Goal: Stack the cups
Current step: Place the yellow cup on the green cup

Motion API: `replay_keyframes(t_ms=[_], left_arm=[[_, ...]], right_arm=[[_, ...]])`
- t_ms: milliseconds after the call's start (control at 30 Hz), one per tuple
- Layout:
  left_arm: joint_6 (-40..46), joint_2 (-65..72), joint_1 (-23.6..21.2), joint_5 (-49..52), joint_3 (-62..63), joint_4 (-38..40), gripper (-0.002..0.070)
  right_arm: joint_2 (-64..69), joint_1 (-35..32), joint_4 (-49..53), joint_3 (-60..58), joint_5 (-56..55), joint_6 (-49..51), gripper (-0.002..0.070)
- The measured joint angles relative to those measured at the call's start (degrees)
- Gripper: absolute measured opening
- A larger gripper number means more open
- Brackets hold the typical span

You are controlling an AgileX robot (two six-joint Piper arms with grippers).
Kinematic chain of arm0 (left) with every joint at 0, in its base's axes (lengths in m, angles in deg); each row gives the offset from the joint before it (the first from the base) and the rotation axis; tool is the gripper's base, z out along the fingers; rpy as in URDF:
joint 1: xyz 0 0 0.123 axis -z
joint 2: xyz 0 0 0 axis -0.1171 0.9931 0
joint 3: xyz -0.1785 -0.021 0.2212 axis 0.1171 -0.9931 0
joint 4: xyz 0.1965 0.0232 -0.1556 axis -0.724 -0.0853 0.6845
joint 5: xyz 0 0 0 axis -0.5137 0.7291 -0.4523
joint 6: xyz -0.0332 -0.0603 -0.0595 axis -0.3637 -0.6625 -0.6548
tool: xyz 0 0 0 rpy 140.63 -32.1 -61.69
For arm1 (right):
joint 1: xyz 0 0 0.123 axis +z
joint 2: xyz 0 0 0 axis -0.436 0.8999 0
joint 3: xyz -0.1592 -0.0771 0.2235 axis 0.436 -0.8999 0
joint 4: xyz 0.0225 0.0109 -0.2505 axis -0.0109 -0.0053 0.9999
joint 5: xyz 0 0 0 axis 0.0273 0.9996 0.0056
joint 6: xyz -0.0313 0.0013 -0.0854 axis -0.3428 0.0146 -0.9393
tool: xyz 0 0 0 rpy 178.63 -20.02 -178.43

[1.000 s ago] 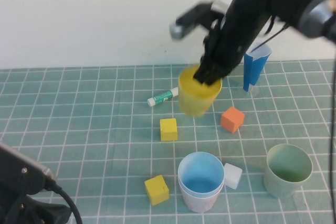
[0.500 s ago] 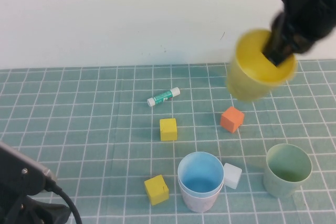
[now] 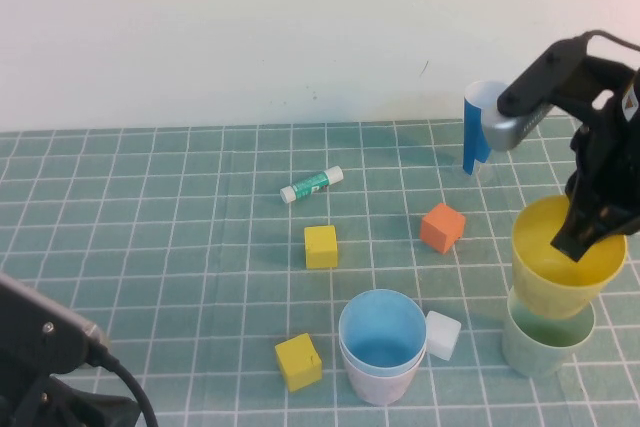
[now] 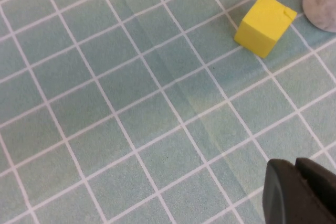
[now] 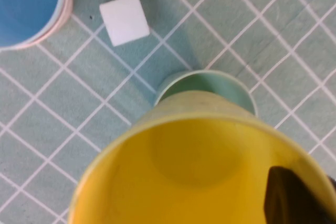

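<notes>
The yellow cup (image 3: 566, 259) is arriving over the pale green cup (image 3: 546, 339) — a second ago it was hanging near the back of the mat beside the blue paper cone (image 3: 479, 129), half a second ago it was swinging high across to the right, and now its base is still hanging well above the green rim. In the right wrist view the yellow cup (image 5: 205, 167) is covering most of the pale green cup (image 5: 205, 87), offset a little, so the drop is probably close but not yet finished. The right gripper (image 3: 588, 231) is reaching down from the right edge with the arm bent steeply, one finger inside the cup and clamped on its far wall. The light blue cup (image 3: 382, 335) is already nested in a pinkish one near the front, a small gap away from the white cube (image 3: 442, 335). The left gripper (image 4: 299, 192) is hovering well above bare mat near a yellow cube (image 4: 264, 23), jaws looking closed, holding nothing.
</notes>
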Motion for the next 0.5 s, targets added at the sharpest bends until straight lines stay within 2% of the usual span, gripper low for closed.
replay_keyframes(t_ms=[267,500], left_arm=[[0.00,0.00,0.00,2.26,0.00,0.42,0.0000],[0.00,0.00,0.00,2.35,0.00,0.67,-0.0001]], right_arm=[[0.00,-0.45,-0.71,-3.02,-1.52,1.26,0.0016],[0.10,-5.62,-4.39,-4.75,-4.80,1.27,0.0016]])
